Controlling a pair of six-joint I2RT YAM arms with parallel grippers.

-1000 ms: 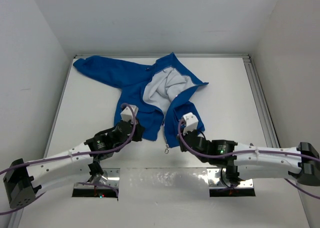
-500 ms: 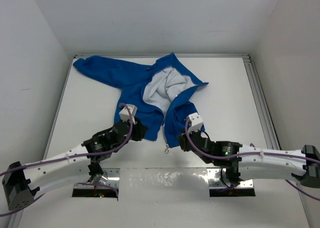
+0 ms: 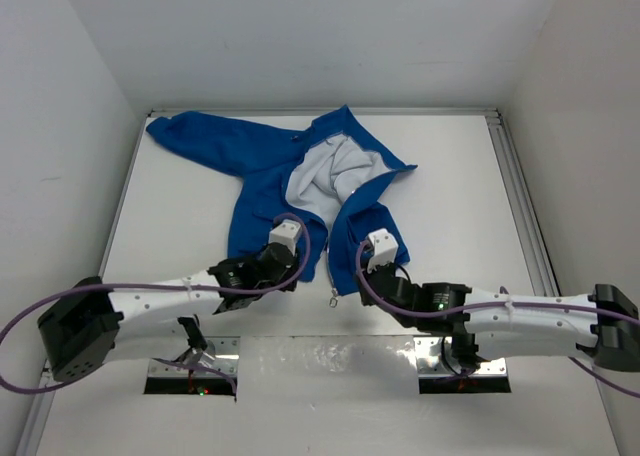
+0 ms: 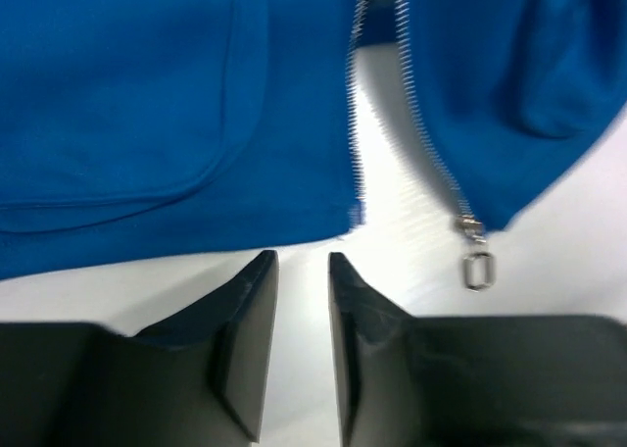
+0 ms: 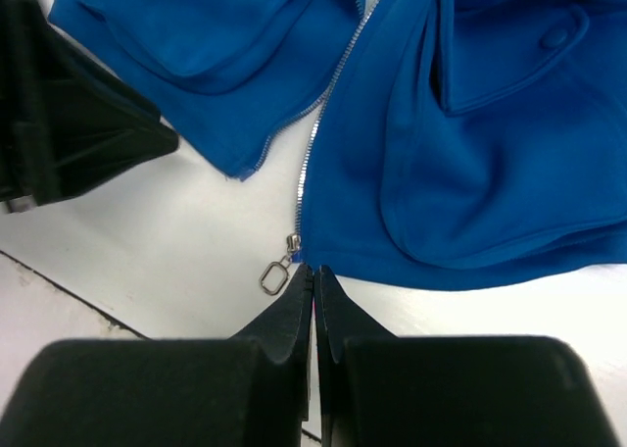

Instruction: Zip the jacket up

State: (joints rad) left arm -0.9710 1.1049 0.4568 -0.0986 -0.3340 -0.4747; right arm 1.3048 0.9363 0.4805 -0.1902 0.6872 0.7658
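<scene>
The royal-blue jacket (image 3: 262, 161) lies open on the white table, with its grey-white lining (image 3: 330, 176) showing. Its two front panels are apart at the hem, and the zipper is undone. The metal zipper pull (image 3: 333, 298) hangs at the bottom corner of the right panel. My left gripper (image 3: 303, 274) is narrowly open and empty over bare table. It is just below the left panel's hem (image 4: 196, 241), with the pull (image 4: 477, 269) to its right. My right gripper (image 5: 313, 273) is shut. Its tips are above the right panel's hem corner beside the pull (image 5: 273, 275).
White walls close in the table on three sides. A metal rail (image 3: 520, 206) runs along the right edge. The arm bases and a shiny metal plate (image 3: 330, 361) lie at the near edge. The left gripper's black body shows in the right wrist view (image 5: 69, 124).
My left gripper has swung right, to the bottom of the left panel's hem near the zipper. My right gripper shifted slightly and came back to the hem corner. The jacket has not moved.
</scene>
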